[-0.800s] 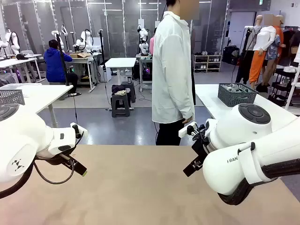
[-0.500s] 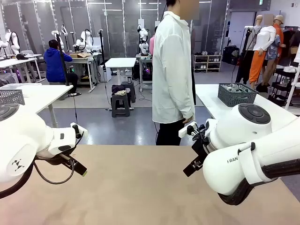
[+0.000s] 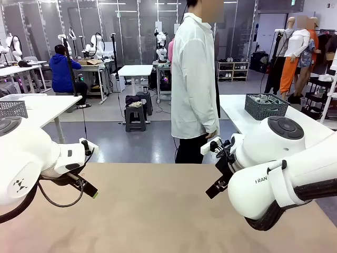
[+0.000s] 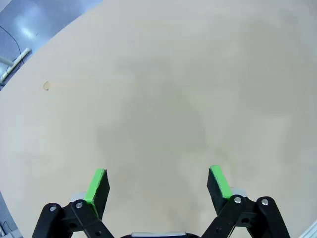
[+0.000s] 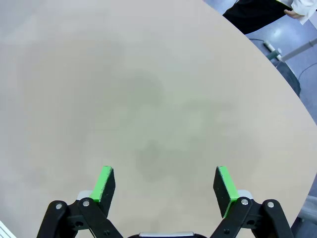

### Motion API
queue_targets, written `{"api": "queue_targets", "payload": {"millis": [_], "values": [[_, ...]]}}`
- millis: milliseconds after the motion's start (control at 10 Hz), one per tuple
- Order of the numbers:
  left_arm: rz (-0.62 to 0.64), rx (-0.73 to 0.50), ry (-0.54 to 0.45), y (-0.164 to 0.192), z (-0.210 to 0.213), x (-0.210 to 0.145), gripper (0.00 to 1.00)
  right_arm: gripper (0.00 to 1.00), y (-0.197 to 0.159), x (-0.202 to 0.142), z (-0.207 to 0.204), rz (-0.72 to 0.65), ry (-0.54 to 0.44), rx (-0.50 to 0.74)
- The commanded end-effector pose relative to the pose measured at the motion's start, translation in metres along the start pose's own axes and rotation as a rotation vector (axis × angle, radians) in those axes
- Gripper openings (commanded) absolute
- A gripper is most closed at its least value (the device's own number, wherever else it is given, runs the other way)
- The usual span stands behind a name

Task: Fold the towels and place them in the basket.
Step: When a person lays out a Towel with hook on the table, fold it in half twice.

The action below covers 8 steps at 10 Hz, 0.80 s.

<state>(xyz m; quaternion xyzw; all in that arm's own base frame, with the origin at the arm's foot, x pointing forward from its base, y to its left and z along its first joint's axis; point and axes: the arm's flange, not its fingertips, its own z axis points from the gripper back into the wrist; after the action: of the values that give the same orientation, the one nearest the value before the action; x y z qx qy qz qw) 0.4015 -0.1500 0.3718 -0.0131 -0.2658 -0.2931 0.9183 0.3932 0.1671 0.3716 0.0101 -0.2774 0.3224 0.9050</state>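
Tan table (image 3: 152, 211), person (image 3: 194, 79) in a white shirt at its far edge, dark stool (image 3: 135, 118) beyond.

- Left gripper (image 4: 158, 181) hangs over the left side of the table (image 3: 158, 216), right gripper (image 5: 166, 186) over its right.
- A person (image 3: 195, 79) stands behind the far edge, between them.

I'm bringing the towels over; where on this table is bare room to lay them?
The whole middle of the table is bare, between the left pincer and right pincer, out to the far edge by the person. Both open pincers hover over bare surface. It is tight only beside the left arm and right arm.
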Motion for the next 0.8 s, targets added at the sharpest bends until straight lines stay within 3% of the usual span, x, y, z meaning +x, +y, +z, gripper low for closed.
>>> {"api": "queue_targets", "payload": {"millis": [0, 200, 300, 500, 700], "values": [[0.001, 0.0, 0.0, 0.0, 0.0, 0.0, 1.0, 1.0, 0.0, 0.0, 0.0, -0.002, 0.0, 0.001], [0.0, 0.0, 0.0, 0.0, 0.0, 0.0, 1.0, 1.0, 0.0, 0.0, 0.0, 0.0, 0.0, 0.0], [-0.022, -0.03, -0.053, 0.01, 0.017, 0.005, 1.0, 1.0, -0.01, 0.004, 0.017, 0.023, -0.034, 0.03], [-0.099, -0.09, -0.132, 0.037, 0.063, 0.027, 1.0, 1.0, -0.039, 0.018, 0.068, 0.083, -0.096, 0.045], [-0.163, -0.189, -0.186, 0.062, 0.137, 0.061, 1.0, 1.0, -0.07, 0.039, 0.15, 0.167, -0.158, 0.049]]}}
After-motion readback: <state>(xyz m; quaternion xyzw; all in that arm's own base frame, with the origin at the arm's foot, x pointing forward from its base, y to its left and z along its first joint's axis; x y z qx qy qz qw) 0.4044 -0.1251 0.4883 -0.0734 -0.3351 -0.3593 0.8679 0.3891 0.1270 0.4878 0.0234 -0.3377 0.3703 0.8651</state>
